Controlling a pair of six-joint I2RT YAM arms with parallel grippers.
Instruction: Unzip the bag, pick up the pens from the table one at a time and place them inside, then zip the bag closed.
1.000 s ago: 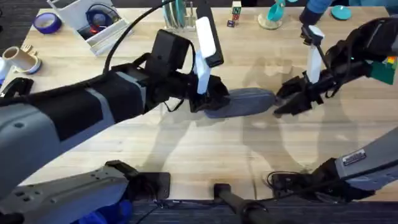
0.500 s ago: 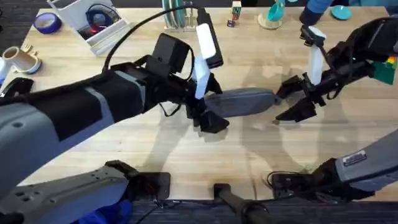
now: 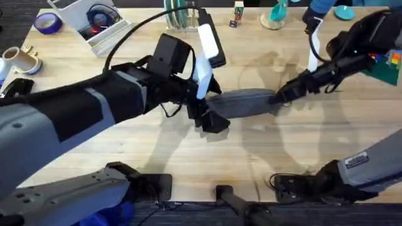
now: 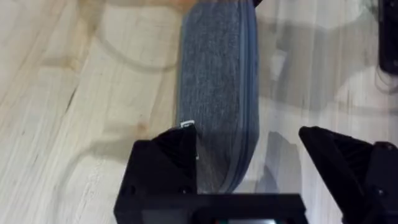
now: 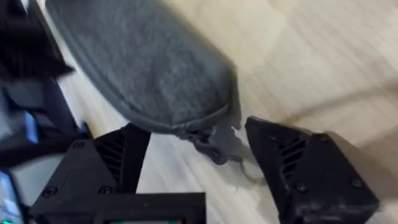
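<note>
1. On the maple table (image 3: 188,150), near its middle, the grey-blue pencil pouch (image 3: 242,102) lies lengthwise between the two arms, with its zipper seam running along one long edge.
2. At the pouch's left end, the left gripper (image 3: 210,116) has its black fingers spread apart; in the left wrist view one finger (image 4: 163,163) overlaps the pouch's end (image 4: 217,93), while the other stands clear over bare wood.
3. At the pouch's right end, the right gripper (image 3: 281,97) is also spread, not pinching anything.
4. Between its fingers, in the right wrist view, the pouch's rounded end (image 5: 149,68) and a small dark zipper pull (image 5: 208,149) lie on the wood, untouched by either finger.
5. Along the far edge of the table stands a white tray (image 3: 88,22).
</note>
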